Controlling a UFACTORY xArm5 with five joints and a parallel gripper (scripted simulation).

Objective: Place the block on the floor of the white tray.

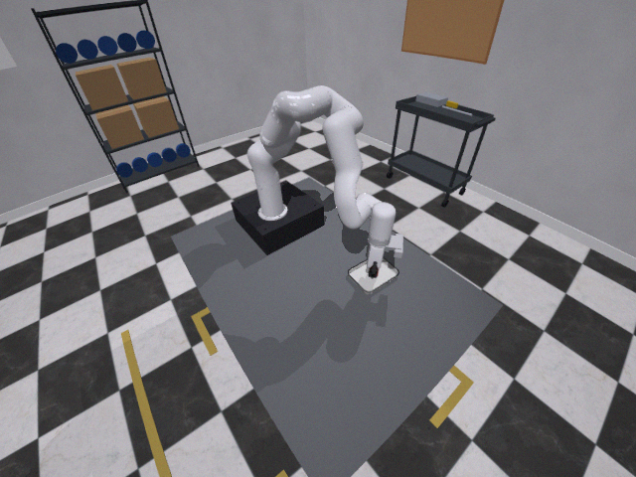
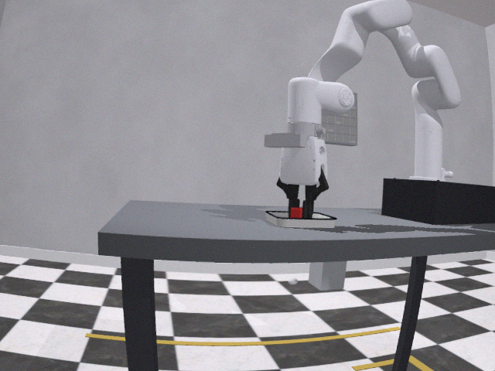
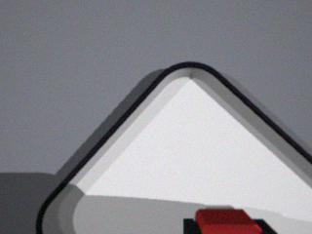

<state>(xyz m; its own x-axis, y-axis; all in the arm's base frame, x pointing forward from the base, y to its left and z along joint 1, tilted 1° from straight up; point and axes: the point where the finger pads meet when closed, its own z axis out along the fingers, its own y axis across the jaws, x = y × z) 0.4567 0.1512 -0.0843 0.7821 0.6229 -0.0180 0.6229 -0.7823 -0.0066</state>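
My gripper (image 1: 373, 270) (image 2: 298, 212) is shut on a small red block (image 2: 295, 212) (image 3: 225, 220) (image 1: 375, 271). It reaches straight down into the white tray (image 1: 385, 279) (image 2: 323, 220) (image 3: 195, 146), which lies on the grey table (image 1: 318, 328) (image 2: 199, 227). The block sits low inside the tray's dark rim, at or just above the tray floor. I cannot tell whether it touches the floor. In the wrist view the block shows at the bottom edge, over the tray's white floor.
The arm's black base (image 1: 277, 216) (image 2: 435, 199) stands on the table behind the tray. A dark cart (image 1: 436, 138) stands at the back right and a shelf rack (image 1: 117, 97) at the back left. Yellow floor marks (image 1: 451, 397) run around the table.
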